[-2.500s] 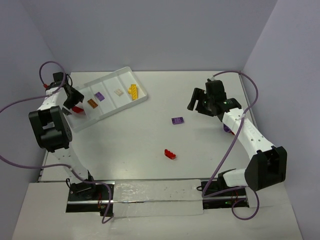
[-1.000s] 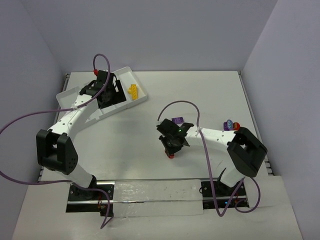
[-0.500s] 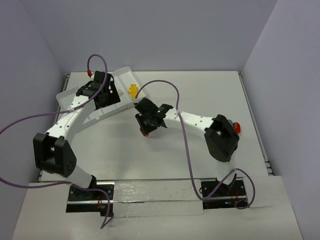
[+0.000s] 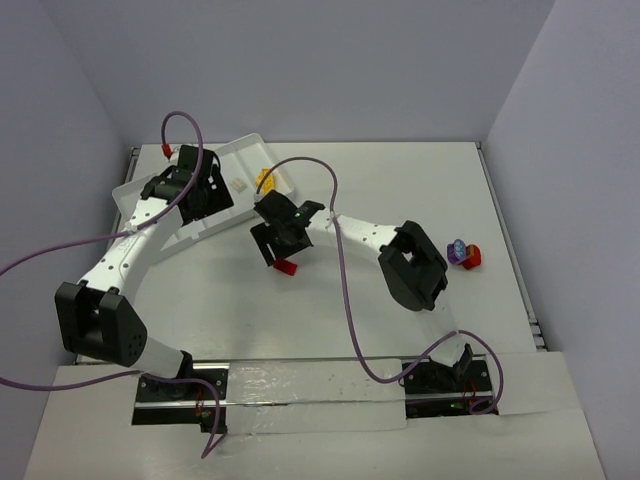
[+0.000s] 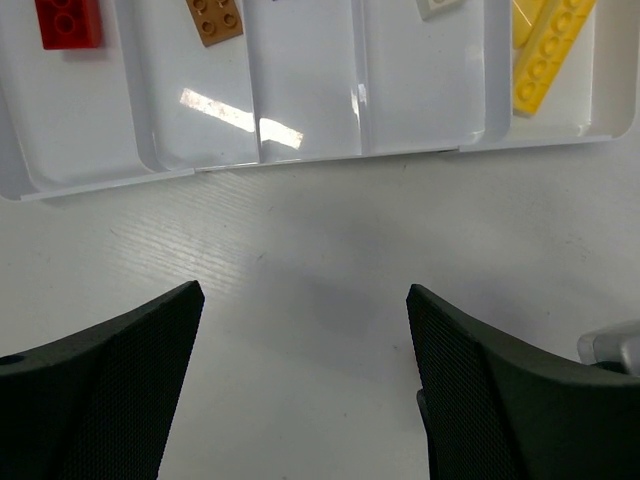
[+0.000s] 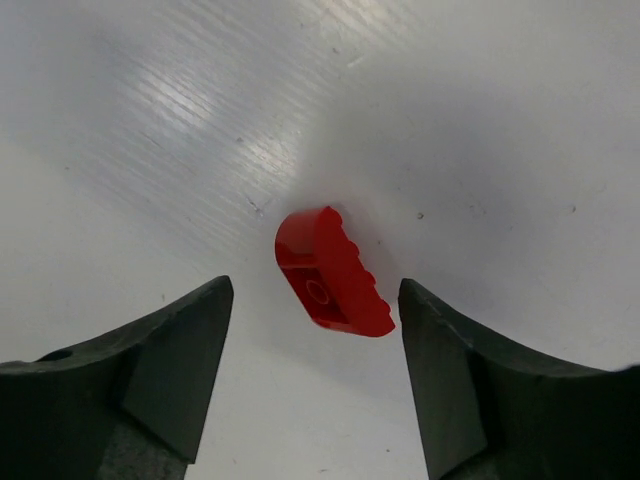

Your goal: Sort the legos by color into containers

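The loose red lego [image 6: 330, 272] is lying on the bare desk [image 4: 330, 330], tipped so that its hollow underside is showing. The right fingers [image 6: 150, 370] are standing spread on either side of it, touching it on neither side and pinching nothing. In the overhead view this lego is sitting just in front of the right end of the white tray [image 5: 320, 158], apart from its raised near rim, with the right arm [image 4: 360, 232] reaching across the middle of the desk to it. The tray is lying at an angle in the far-left corner, its left end close to the desk's left edge. Its compartments are holding a red brick [image 5: 68, 22], an orange brick [image 5: 214, 18], a beige brick [image 5: 440, 8] and yellow bricks [image 5: 545, 50], each in its own bay. The left fingers [image 5: 110, 390] are hanging wide apart and empty over the strip of desk just in front of the tray's near rim, with only bare surface showing between them. Well apart from all this, a purple brick [image 4: 457, 250] is lying just beside a small red piece [image 4: 473, 258] near the right arm's elbow, towards the desk's right edge. The near half of the desk in front of both arms is lying open.
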`<state>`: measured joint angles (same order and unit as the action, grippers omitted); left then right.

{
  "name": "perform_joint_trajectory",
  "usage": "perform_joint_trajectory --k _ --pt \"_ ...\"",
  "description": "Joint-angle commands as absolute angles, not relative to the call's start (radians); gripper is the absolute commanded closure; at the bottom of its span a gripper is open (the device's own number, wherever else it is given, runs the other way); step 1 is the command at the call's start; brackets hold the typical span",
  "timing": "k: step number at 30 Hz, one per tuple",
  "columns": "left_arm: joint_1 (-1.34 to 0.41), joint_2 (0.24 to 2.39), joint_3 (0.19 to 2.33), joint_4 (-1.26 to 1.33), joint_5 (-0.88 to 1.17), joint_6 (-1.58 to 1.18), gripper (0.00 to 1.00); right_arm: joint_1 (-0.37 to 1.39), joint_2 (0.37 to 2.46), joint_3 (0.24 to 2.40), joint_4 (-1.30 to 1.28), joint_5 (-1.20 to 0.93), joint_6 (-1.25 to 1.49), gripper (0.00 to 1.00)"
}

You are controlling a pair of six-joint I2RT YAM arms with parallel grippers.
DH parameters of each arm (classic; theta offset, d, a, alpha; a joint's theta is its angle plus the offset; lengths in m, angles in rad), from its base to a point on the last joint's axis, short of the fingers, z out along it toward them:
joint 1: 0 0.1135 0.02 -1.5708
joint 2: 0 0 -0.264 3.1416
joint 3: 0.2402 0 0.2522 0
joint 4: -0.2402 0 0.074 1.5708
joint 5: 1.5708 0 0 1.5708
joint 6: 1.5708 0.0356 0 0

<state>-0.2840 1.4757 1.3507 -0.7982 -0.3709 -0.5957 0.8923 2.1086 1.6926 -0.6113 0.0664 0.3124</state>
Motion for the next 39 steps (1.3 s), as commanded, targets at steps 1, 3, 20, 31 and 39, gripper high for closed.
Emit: perform_joint_trajectory --k 1,3,20,31,39 --pt "-0.278 1.448 1.340 -0.794 -0.282 -0.634 0.09 0.859 2.033 1.744 -0.639 0.061 0.300 0.24" --pt "-0.285 1.448 1.325 -0.769 -0.245 -0.650 0.10 0.836 1.959 1.714 -0.639 0.058 0.318 0.24" --pt "-0.601 1.759 1.375 -0.778 -0.179 -1.300 0.02 0.483 1.373 1.210 -0.621 0.123 0.416 0.24" --pt "-0.622 1.953 1.386 -0.770 -0.163 -1.452 0.06 0.483 1.340 1.199 -0.649 0.108 0.400 0.24" --pt "-0.627 1.989 1.411 -0.795 -0.164 -1.475 0.36 0.483 1.342 1.200 -0.652 0.114 0.397 0.24"
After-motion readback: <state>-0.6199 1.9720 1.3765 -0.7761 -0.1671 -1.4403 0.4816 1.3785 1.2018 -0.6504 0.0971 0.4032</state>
